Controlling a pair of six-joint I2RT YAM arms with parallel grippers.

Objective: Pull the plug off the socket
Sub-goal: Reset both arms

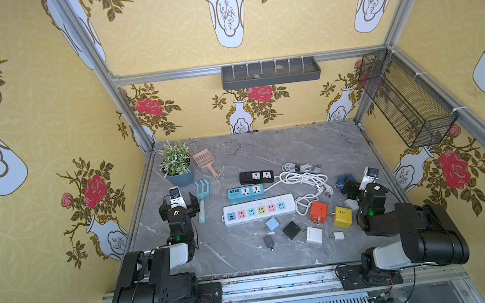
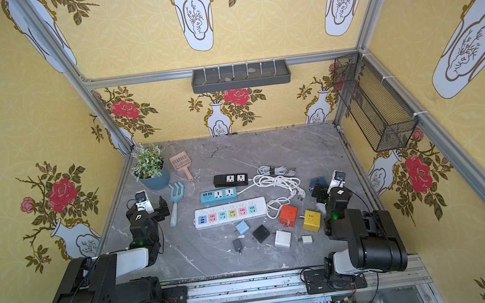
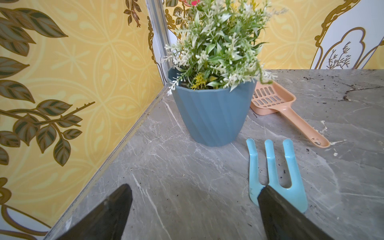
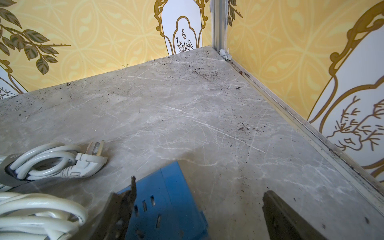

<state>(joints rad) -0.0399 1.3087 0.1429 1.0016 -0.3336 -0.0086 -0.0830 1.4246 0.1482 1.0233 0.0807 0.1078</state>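
Blue cube socket [image 4: 166, 199] at right gripper [image 4: 200, 187], jaws apart, empty; left gripper [image 3: 195, 188] apart too, beside rake [image 3: 272, 166]. Seated plug: cannot tell; white strip [image 1: 258, 209] looks vacant. Find it, pin socket with one claw, pull straight along prongs.

No words or numbers are legible. A white angular logo mark sits on the left arm [image 1: 176, 213] at its wrist housing. Small plug slots mark the coloured outlets of the white power strip [image 1: 258, 209] mid-table. More mark the yellow cube socket [image 1: 342, 217] nearer the table's right edge.
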